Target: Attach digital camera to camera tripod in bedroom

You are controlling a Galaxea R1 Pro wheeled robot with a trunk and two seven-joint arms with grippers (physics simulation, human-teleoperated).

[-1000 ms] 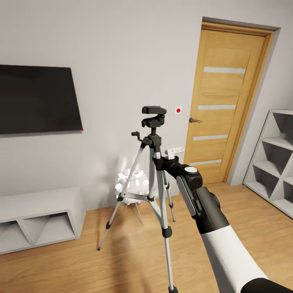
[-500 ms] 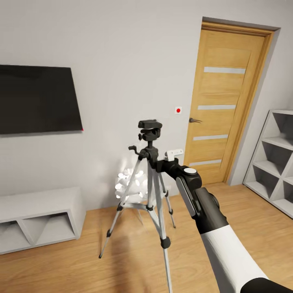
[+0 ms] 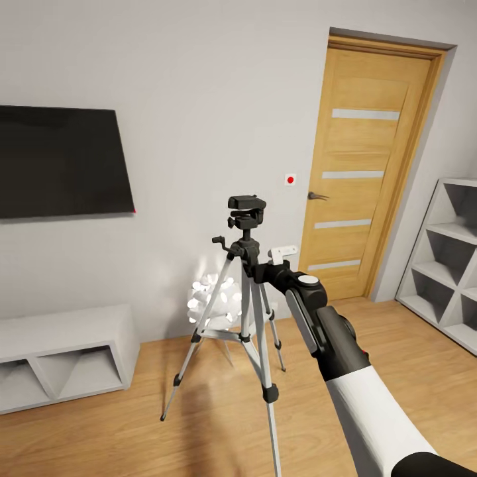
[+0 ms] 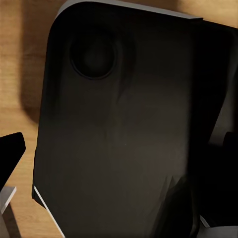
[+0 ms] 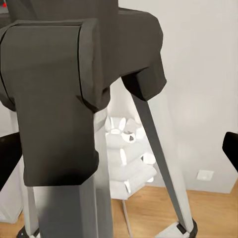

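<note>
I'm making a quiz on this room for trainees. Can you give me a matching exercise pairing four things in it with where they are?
Things:
1. silver-legged camera tripod
2. flat black wall TV
3. light wooden door
4. white open shelf unit

Places:
A. far right edge of the head view
B. on the wall at left
C. centre of the floor, before the right arm
D. right of the tripod, in the back wall

Pairs: 1-C, 2-B, 3-D, 4-A

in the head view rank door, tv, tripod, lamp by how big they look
1. Door, largest.
2. TV or tripod: too close to rank. The TV covers more area; the tripod is taller but thin, nearer the camera and cut off below.
3. Lamp, smallest, partly behind the tripod.
</note>
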